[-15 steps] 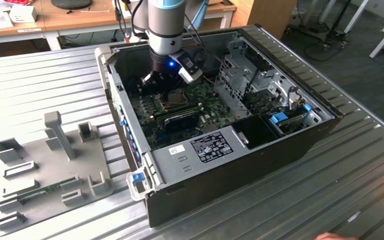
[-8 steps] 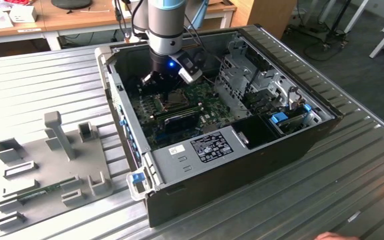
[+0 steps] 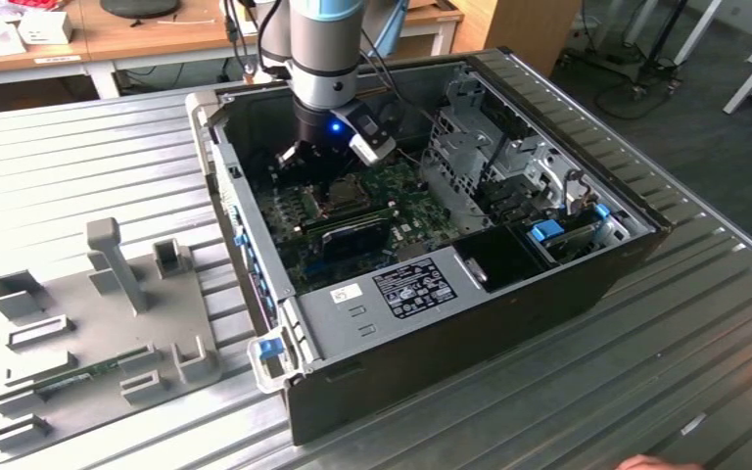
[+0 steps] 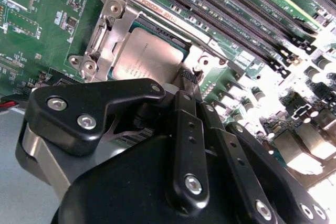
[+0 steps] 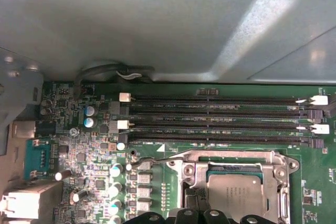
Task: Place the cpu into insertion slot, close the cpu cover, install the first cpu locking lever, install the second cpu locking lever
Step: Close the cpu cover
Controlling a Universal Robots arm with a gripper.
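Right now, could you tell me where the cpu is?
In both wrist views the cpu sits in the insertion slot on the green board, framed by the cpu cover, beside the long black memory strips.

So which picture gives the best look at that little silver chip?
The second wrist view: the cpu sits large and close, with the claw hiding one edge. The first wrist view shows the cpu smaller and partly cut off. In the exterior view it is only a tiny distant square.
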